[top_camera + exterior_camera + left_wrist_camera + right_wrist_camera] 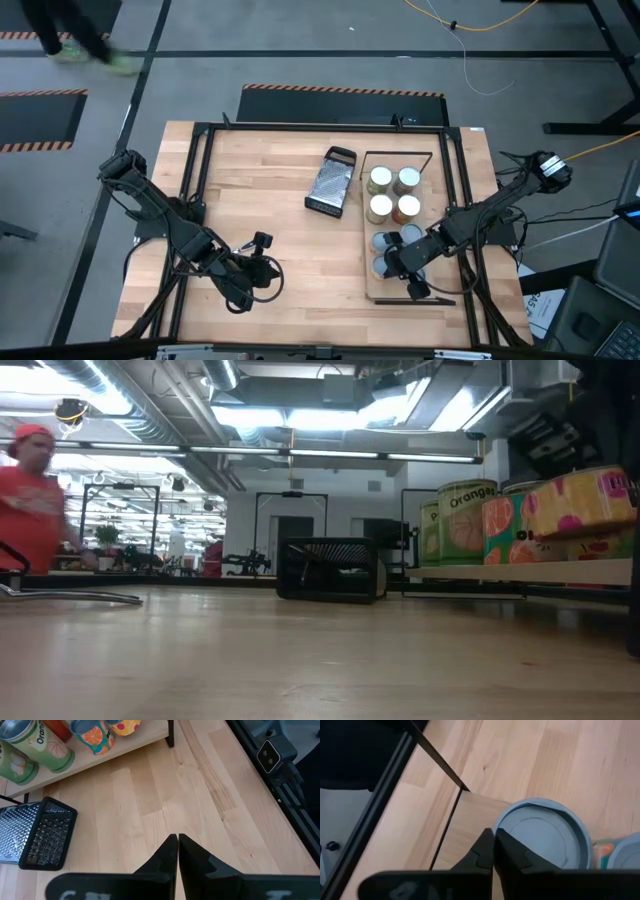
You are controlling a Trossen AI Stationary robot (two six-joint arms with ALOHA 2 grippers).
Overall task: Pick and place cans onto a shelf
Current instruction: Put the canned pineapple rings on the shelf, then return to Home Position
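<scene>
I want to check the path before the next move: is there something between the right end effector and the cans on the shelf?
Nothing visible stands between them. The right end effector, fingers together, hangs just above the shelf, beside a pale-blue-topped can. The grater lies off the shelf, toward the table's middle. The left end effector waits over bare table.

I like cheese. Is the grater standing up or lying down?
Lying down. The grater lies flat on the table, holes facing up.

"Orange" on green can [467, 520] label.
</scene>
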